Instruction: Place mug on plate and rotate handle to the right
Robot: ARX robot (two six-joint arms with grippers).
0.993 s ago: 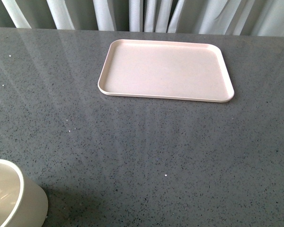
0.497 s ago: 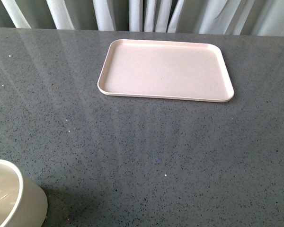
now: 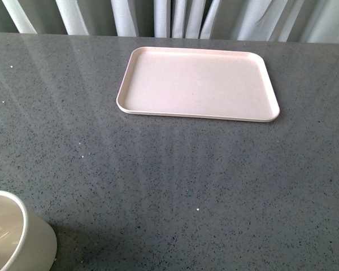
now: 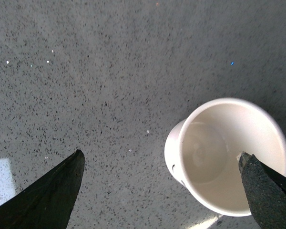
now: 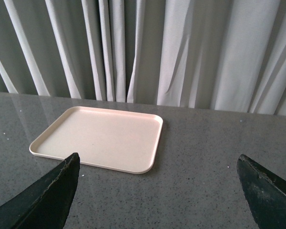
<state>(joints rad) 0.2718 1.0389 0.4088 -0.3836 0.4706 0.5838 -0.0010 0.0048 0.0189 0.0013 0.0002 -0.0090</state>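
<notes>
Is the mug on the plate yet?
No, the mug stands on the grey table at the near left, well apart from the bare plate.

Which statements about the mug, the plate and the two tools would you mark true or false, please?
1. The mug stands on the plate. False: it stands on the grey table, and the plate is bare.
2. The mug is upright and empty. True.
3. The left tool is shut on the mug. False: it is open, gripping nothing.
4. The right tool is open and holds nothing. True.
</notes>
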